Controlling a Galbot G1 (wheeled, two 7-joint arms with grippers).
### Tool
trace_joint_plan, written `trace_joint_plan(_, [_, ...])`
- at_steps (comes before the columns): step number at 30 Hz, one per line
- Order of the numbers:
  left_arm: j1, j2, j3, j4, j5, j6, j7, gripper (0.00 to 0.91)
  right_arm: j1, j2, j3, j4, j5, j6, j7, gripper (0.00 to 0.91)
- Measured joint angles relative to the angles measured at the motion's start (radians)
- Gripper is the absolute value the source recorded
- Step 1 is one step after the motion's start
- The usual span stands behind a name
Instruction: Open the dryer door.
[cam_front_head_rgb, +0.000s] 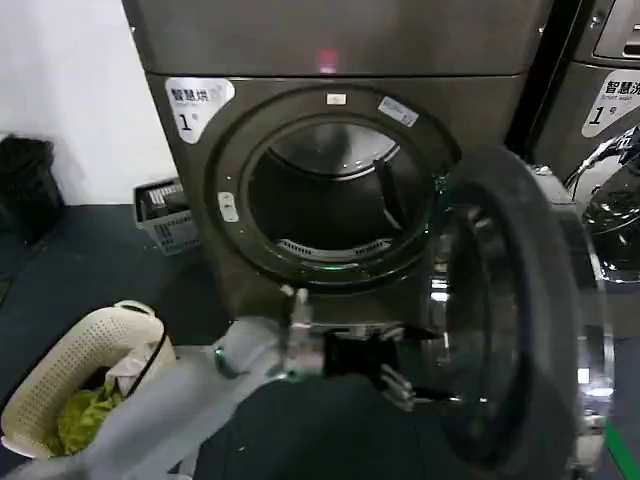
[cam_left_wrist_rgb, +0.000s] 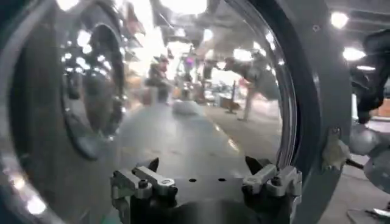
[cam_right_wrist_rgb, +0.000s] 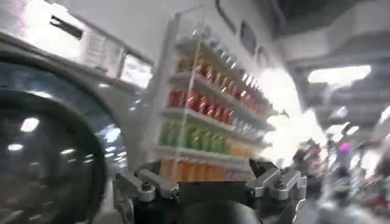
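Door (cam_front_head_rgb: 520, 310) swung well out on right-side hinge, edge-on to head camera, grey inner face toward drum; drum mouth (cam_front_head_rgb: 335, 195) fully exposed; task judged nearly or wholly done.

Left hand (cam_front_head_rgb: 400, 380) low in front of machine, just inside door's inner face; fingers (cam_left_wrist_rgb: 152, 179) spread, gripping nothing; bowl glass (cam_left_wrist_rgb: 183, 91) close ahead in left wrist view, contact with it not clear. Right hand (cam_right_wrist_rgb: 210, 185) spread and empty, beside second machine (cam_right_wrist_rgb: 55, 140), facing shelf of bottles (cam_right_wrist_rgb: 207, 115); idle.

Risks: door possibly drifting back toward shut if hand pulls away fast or hinge lacks hold; fingertip catching door rim on withdrawal, dragging door along; overpush straining hinge or knocking door into neighbouring machine (cam_front_head_rgb: 610, 150), close on that side.

Around: laundry basket (cam_front_head_rgb: 80, 375) with green cloth on floor to left, beside left arm; grey crate (cam_front_head_rgb: 165, 215) against wall; neither in door's arc; arm itself the only obstacle near opening.
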Motion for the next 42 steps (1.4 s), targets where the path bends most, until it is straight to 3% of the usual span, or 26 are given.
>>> trace_joint_plan(3, [-0.04, -0.053, 0.038, 0.043, 0.006, -0.01, -0.009, 0.907, -0.013, 0.002, 0.047, -0.004, -0.027, -0.018, 0.021, 0.907])
trace_joint_plan(17, [-0.178, -0.26, 0.128, 0.223, 0.022, -0.047, -0.106, 0.907, -0.052, 0.002, 0.161, 0.001, -0.008, -0.016, -0.001, 0.907])
trace_joint_plan(25, [-0.2, -0.366, 0.133, 0.326, 0.099, -0.097, -0.13, 0.907, -0.061, -0.009, 0.191, 0.002, 0.039, -0.034, -0.009, 0.907])
trace_joint_plan(42, [-0.231, -0.484, 0.128, 0.488, 0.172, -0.159, -0.226, 0.907, -0.087, -0.026, 0.257, 0.004, 0.043, -0.029, -0.012, 0.907])
